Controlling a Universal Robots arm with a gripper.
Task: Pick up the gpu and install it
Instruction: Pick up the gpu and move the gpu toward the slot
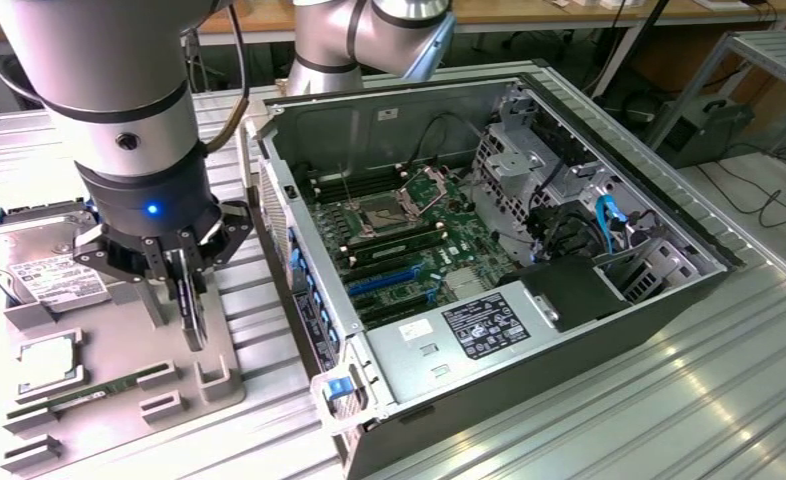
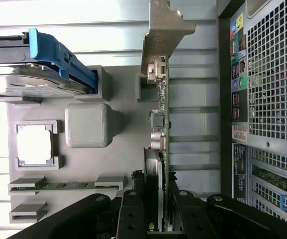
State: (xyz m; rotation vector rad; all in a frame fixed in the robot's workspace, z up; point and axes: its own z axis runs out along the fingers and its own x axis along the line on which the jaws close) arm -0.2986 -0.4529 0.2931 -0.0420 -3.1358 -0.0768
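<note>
The gpu (image 1: 192,312) is a thin card standing on edge over the grey fixture tray (image 1: 220,345), at the exterior view's left beside the open computer case (image 1: 500,250). My gripper (image 1: 182,285) comes down from above and is shut on the card's upper edge. In the wrist view the gpu (image 2: 159,124) runs edge-on away from my gripper (image 2: 158,206), its green board facing the case and its silver bracket (image 2: 159,35) at the far end. One black finger (image 2: 132,209) presses each side. Whether the card is clear of its tray holder (image 2: 144,90) I cannot tell.
On the tray lie a silver hard drive (image 1: 33,265), a square processor (image 1: 49,362) and a slim memory stick (image 1: 86,395). Inside the case the motherboard shows blue expansion slots (image 1: 386,280). The case's rear panel (image 2: 268,99) stands close beside the card.
</note>
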